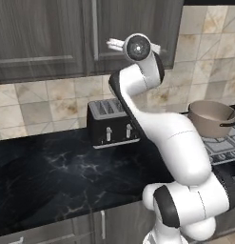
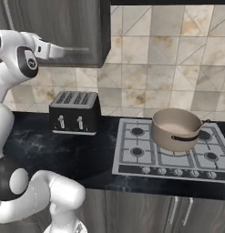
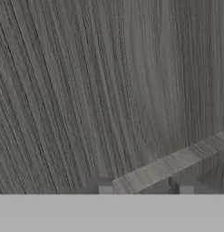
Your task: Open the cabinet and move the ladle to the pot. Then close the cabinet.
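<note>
The cabinet (image 1: 47, 38) door is dark grey-brown wood grain with a matt finish and a slim silver metal handle (image 1: 94, 28). The counter (image 1: 52, 176) is glossy black marble with pale veins. The pot (image 2: 176, 129) is smooth taupe metal. The toaster (image 2: 74, 113) is glossy black. The backsplash (image 2: 168, 68) is mottled beige stone tile.

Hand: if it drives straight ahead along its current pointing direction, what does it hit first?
The cabinet door. In the hand view the wood-grain panel sits directly ahead of the hand, with a raised frame edge crossing just above the fingertips. It looks very near, but the exact gap cannot be judged.
</note>
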